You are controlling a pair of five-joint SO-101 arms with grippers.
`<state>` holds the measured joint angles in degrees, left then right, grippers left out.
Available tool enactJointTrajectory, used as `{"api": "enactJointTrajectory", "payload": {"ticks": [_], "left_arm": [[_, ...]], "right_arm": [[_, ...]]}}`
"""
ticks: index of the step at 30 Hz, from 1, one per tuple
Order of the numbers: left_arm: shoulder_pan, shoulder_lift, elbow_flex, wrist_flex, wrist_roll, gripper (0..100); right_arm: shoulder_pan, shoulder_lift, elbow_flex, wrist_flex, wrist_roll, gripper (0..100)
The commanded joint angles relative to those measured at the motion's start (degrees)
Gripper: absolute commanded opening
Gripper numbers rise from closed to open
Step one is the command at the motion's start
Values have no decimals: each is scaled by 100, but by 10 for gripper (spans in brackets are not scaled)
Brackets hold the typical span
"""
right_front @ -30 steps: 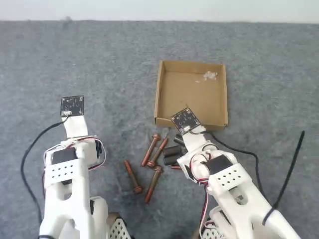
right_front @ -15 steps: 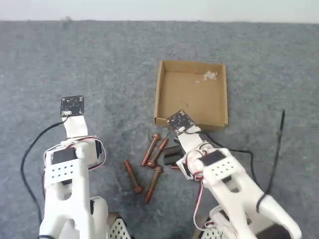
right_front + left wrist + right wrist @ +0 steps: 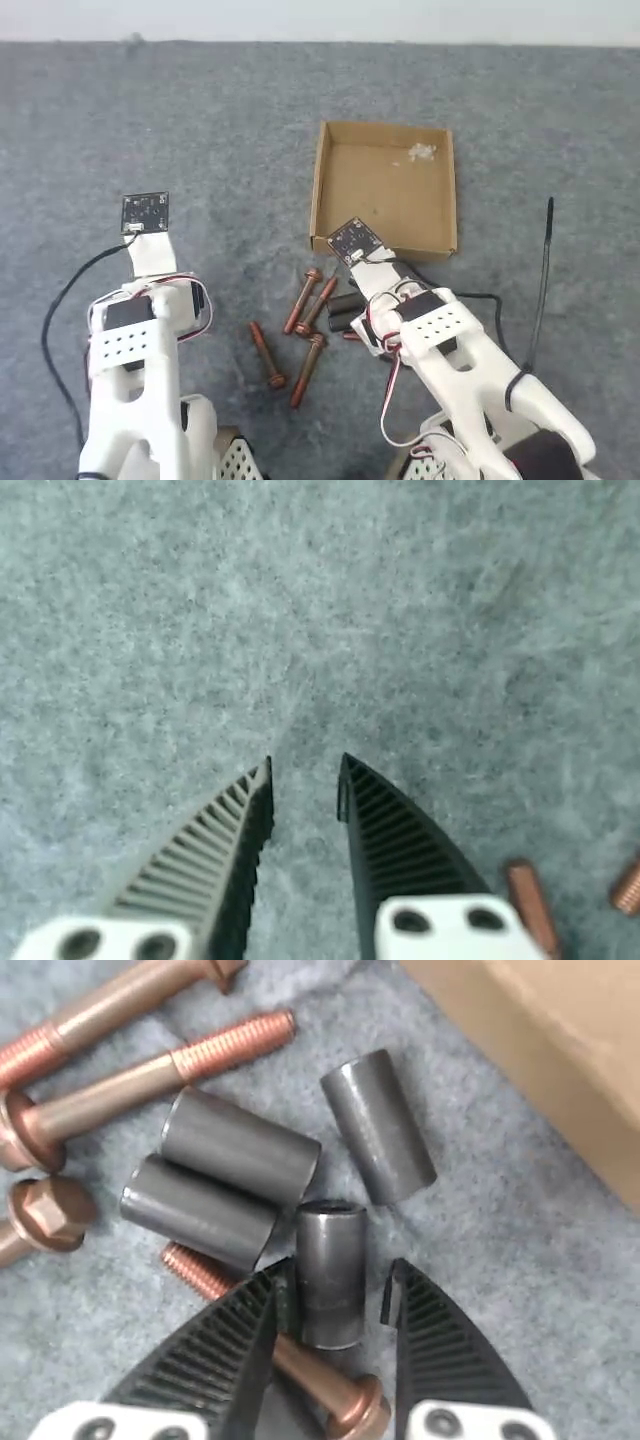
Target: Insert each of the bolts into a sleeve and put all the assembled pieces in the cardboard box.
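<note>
Right gripper [image 3: 340,1265]: black toothed jaws are narrowly parted and set either side of a short dark grey metal sleeve [image 3: 330,1295]; a slight gap is seen on one side, so a firm hold is not judged made.
Left gripper [image 3: 305,765]: jaws are slightly parted with nothing between them, held over grey carpet [image 3: 300,600], apart from the pile.
Task parts: four more dark sleeves [image 3: 240,1145] and several long copper-coloured bolts [image 3: 303,300] are scattered just beside the shallow brown cardboard box [image 3: 318,190].
Progress: no assembled piece is seen in the box, so nearly all the work is judged left.
Surroundings: a small white scrap [image 3: 420,152] is seen inside the box.
Obstruction: one copper bolt [image 3: 345,1405] is lying against the straddled sleeve; neighbouring sleeves are crowded close.
</note>
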<state>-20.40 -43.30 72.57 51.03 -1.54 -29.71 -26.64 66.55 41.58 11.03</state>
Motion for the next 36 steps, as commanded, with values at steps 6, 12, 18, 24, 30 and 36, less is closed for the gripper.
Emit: {"api": "enactJointTrajectory", "payload": {"ticks": [6, 12, 18, 24, 30, 36], "left_arm": [[18, -9, -251, -105, -53, 105], [149, 0, -251, -97, -53, 103], [237, 0, -242, -70, -62, 102], [229, -35, -180, -62, -62, 101], [220, -35, -180, -62, -62, 101], [220, -35, -180, -62, -70, 101]], "right_arm": [[-224, 84, -352, -48, 589, 144], [-259, 154, -352, -48, 598, 143], [-251, 629, -686, 119, 633, 35], [75, 479, -738, 470, 536, 13], [664, -734, -264, 743, 0, 13], [1182, -2255, 501, 593, -18, 13]]}}
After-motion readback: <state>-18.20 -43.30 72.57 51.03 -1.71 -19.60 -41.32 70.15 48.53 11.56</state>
